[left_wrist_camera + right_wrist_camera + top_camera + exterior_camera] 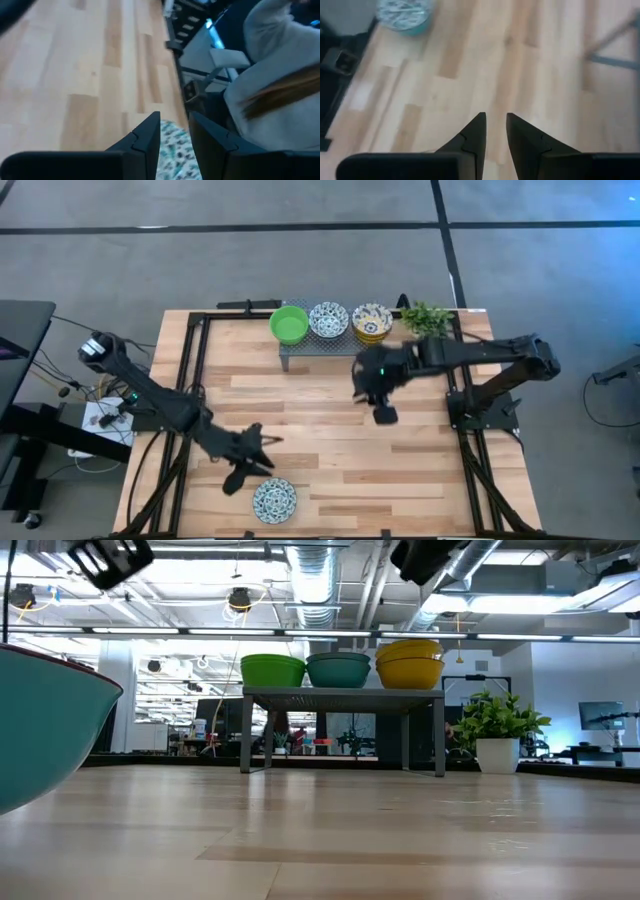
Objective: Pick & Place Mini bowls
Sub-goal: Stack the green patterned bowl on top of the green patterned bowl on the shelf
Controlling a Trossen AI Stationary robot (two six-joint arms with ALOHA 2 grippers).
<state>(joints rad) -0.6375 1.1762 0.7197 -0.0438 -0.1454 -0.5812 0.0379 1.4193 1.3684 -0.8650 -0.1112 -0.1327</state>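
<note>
On the tabletop (400, 470) one blue-patterned bowl (274, 499) sits alone near the front edge, while a green bowl (289, 325), another blue bowl (328, 319) and a yellow stack (372, 323) stand on the grey rack (310, 348) at the back, next to a small plant (427, 317). The left tool (262, 452) hangs just beside the lone bowl, a little behind it; its wrist view shows the fingers (150, 135) slightly spread with nothing between them and the bowl's patterned inside just beyond the tips. The right tool (383, 412) hovers mid-table in front of the rack, its fingers (477, 130) likewise a little apart and empty, bare wood beneath. The step in hand looks like the left arm's work on the front bowl, either just set down or about to be lifted; the frames do not settle which. If a pickup comes next, the left tool would need to drop one finger inside the rim and one outside, then pinch.
</note>
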